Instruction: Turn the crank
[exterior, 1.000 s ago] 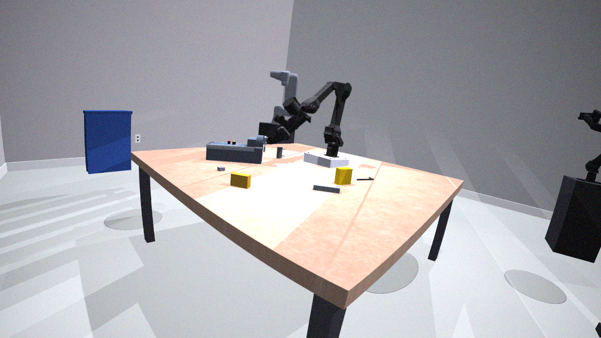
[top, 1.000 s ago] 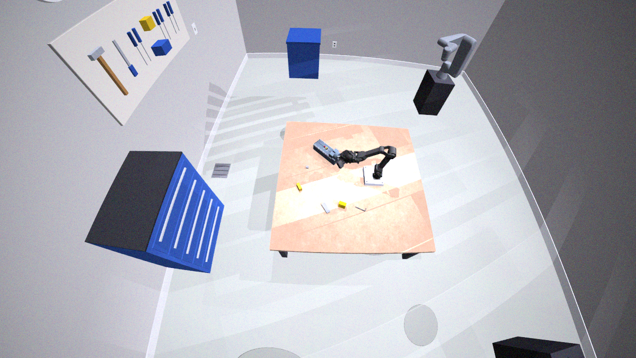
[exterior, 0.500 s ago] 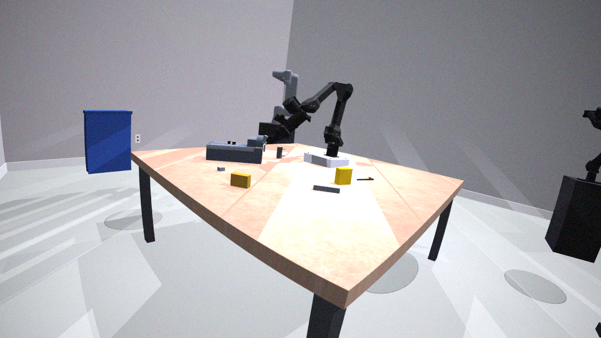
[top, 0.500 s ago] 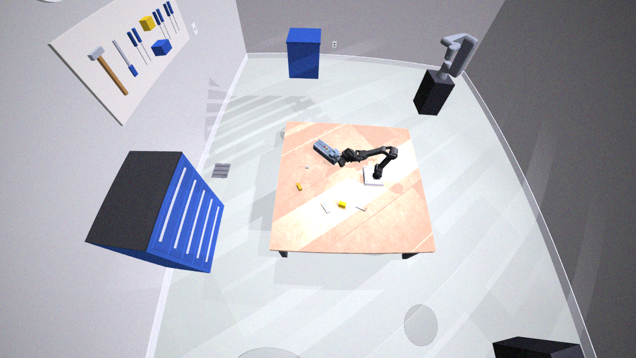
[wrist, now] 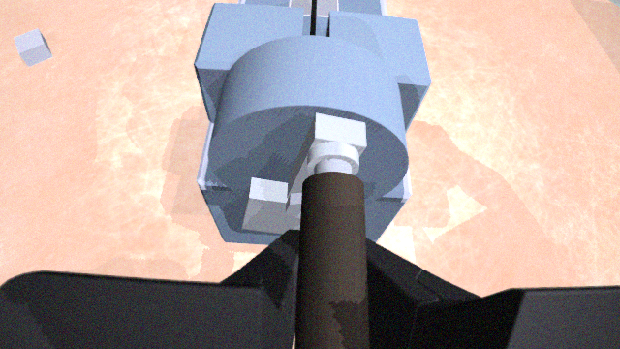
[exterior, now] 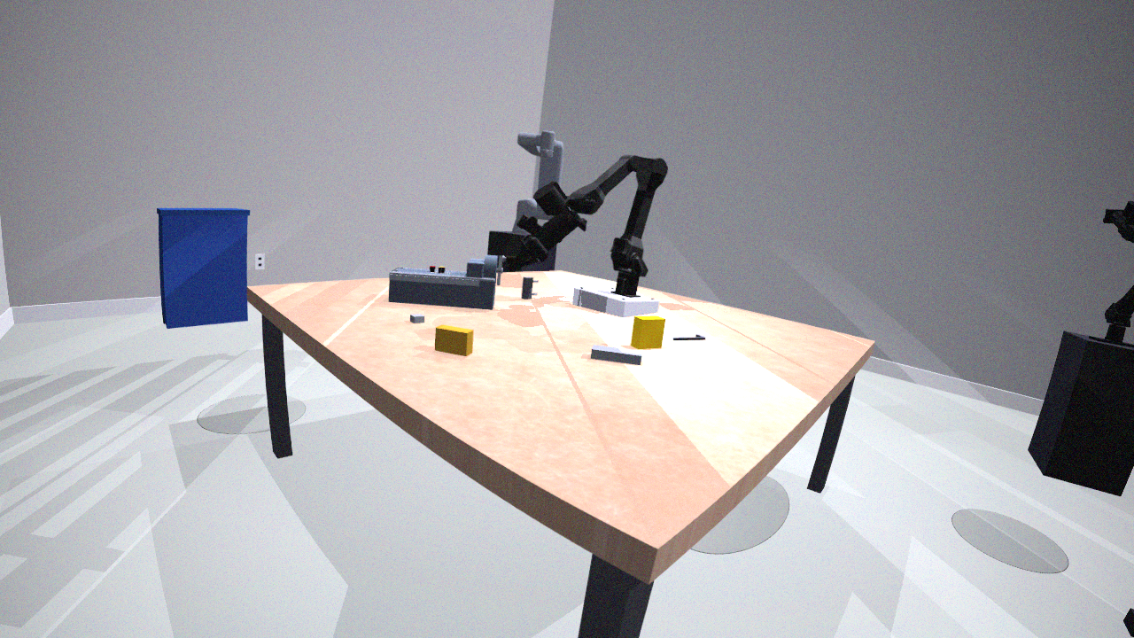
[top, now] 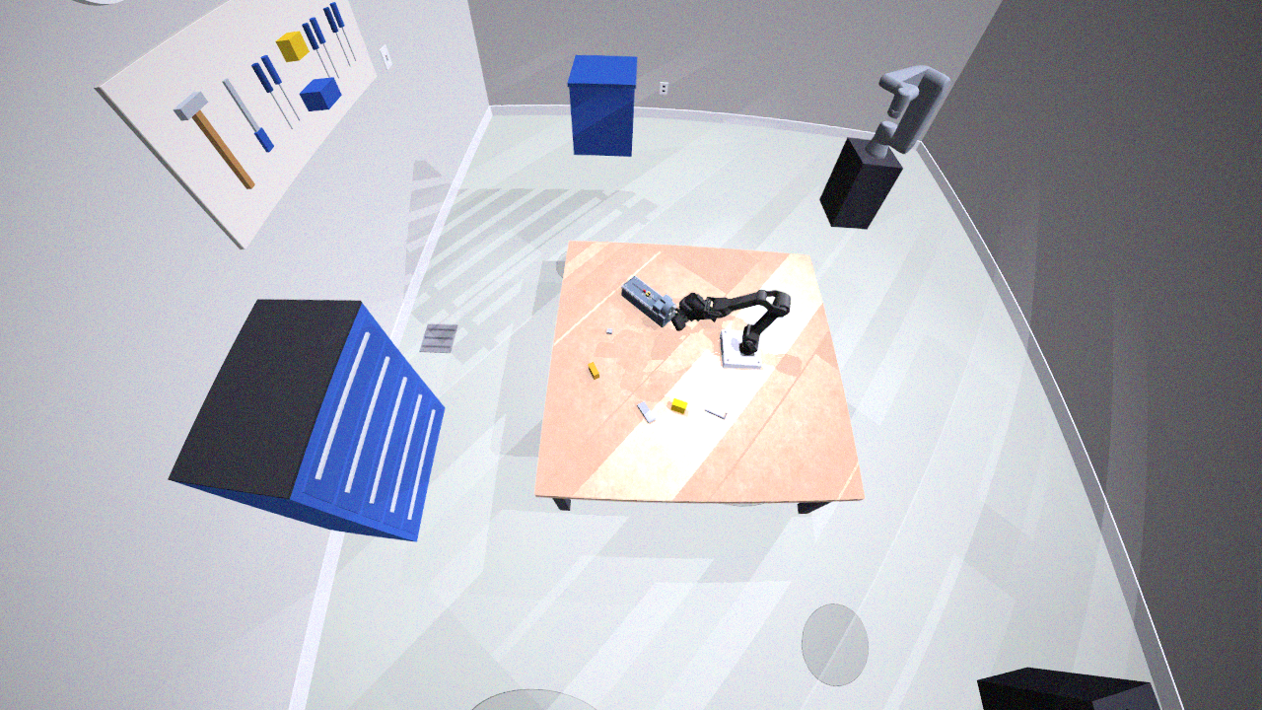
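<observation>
On the machine (top: 647, 302) (exterior: 441, 288) (wrist: 312, 73), the crank (wrist: 340, 131) is pointing near 12 o'clock in the wrist view, its dark handle (wrist: 332, 262) reaching toward 6. Your end effector (top: 676, 320) (exterior: 500, 263) (wrist: 321, 244) is pinching that handle from 2 sides, presumably so it can turn the crank. The machine is sitting on the surface (top: 706, 459) (exterior: 507, 396) at about 10 o'clock from the arm's base (top: 740, 361) (exterior: 590, 300) in the top view. You can't confirm pointer alignment here.

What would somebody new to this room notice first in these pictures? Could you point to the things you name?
Probably the black robot arm (top: 725, 304) (exterior: 639, 194) over the wooden table (top: 706, 459) (exterior: 507, 412), its gripper (wrist: 321, 244) shut on a dark brown crank handle (wrist: 333, 218). Next, the large blue drawer cabinet (top: 375, 423) left of the table in the top view, and the hammer (top: 220, 145) on the wall board above it.
</observation>
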Robot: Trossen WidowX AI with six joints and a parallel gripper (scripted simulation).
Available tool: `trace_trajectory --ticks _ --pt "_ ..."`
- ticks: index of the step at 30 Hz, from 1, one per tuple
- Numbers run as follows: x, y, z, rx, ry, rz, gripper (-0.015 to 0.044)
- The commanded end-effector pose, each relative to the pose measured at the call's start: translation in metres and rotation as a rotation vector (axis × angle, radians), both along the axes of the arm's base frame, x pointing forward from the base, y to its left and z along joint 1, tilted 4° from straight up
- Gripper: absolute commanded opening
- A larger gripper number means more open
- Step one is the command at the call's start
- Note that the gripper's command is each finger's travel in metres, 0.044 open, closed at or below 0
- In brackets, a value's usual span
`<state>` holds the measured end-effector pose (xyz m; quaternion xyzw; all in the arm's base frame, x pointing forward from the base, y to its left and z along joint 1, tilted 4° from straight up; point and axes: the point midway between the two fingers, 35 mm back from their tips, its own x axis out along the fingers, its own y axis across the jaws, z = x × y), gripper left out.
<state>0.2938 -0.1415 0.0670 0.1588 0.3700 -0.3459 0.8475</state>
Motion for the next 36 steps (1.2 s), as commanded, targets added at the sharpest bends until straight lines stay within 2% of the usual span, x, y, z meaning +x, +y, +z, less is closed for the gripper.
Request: trace_trajectory --ticks 1,36 --pt "-0.007 -0.006 -0.002 -0.011 0.011 -0.021 0.0000" --pt "-0.016 -0.015 -0.015 -0.011 0.012 -0.021 0.0000"
